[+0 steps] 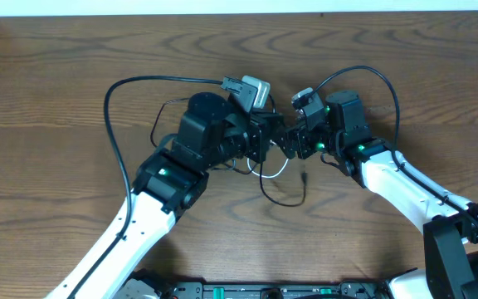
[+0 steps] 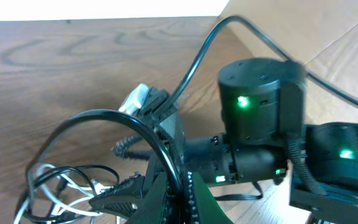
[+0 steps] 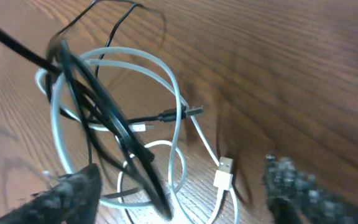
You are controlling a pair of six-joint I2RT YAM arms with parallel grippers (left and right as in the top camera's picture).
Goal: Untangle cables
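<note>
Over on the left, the left arm (image 1: 152,199) reaches up from the bottom corner of the wooden table (image 1: 48,91), with its own thick black wire (image 1: 109,108) arcing wide around it. Just inside that arc, a thin black strand loops out past the arm's dark wrist.

Now to the middle, and it's crowded! The left gripper (image 1: 260,143) sits right at the centre of the table with its jaws pressed together. Whether a strand is pinched between them, the pictures don't show. From its wrist camera the fingers fill the bottom edge, and a scribble of white and black cord lies low on the left of the view.

Some of the cables (image 1: 277,173) lie on the tabletop just below and between the two grippers. There's a white loop under the fingertips, and a thin black loop sags toward the near edge with a small plug end beside it.

On to the right: the right gripper (image 3: 182,186) hovers over the tangle with its jaws spread wide and nothing clamped. Its fingers (image 3: 73,193) frame the scene, and between them lie overlapping white rings crossed by black cord. A white flat plug (image 3: 224,174) rests on the wood, and a small black plug (image 3: 191,112) lies higher up. The white right arm (image 1: 405,187) runs off to the lower right corner.
</note>
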